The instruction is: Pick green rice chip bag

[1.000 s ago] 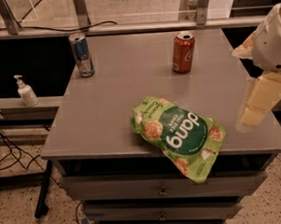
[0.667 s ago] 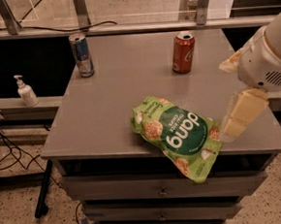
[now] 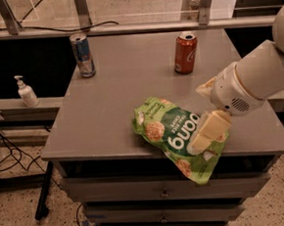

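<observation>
1 lift remains for you: the gripper (image 3: 207, 132) is over the right end of the green rice chip bag (image 3: 167, 128), which lies unlifted across the near edge of the table (image 3: 111, 97); it is open and does not grip yet.

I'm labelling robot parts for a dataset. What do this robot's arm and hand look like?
The arm is a fat, smooth off-white cylinder ending in a rounded wrist housing with a small grid of vent holes. The cream, blocky hand sits over the right side of the crinkled light-green snack pouch. No cables show.
</observation>
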You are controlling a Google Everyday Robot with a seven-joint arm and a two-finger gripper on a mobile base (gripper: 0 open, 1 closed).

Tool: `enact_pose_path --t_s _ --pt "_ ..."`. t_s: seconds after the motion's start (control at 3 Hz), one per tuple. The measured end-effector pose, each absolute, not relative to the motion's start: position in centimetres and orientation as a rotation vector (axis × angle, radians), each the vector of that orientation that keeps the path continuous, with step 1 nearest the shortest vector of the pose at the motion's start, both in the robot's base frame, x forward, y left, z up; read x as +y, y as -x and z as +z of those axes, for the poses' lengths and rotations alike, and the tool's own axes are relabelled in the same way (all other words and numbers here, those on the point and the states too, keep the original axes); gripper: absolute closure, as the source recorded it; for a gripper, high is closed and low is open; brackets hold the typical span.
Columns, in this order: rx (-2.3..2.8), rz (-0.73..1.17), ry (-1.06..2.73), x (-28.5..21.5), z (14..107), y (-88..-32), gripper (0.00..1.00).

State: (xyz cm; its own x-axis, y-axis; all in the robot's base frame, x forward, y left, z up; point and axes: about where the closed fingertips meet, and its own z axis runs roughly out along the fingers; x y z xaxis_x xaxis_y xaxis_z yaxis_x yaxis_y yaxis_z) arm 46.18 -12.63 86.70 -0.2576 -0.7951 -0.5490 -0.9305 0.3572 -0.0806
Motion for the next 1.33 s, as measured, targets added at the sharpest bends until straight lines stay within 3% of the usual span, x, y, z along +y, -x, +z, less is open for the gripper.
enact_pose_path --t_s 0.33,0.67,1.33 --pt "2.172 0.476 1.402 -11.7 84.5 -47.1 0.00" --pt "2.230 0.556 1.345 -11.3 83.1 -47.4 0.16" --pt "2.286 0.605 1.295 -11.9 83.1 -48.2 0.64"
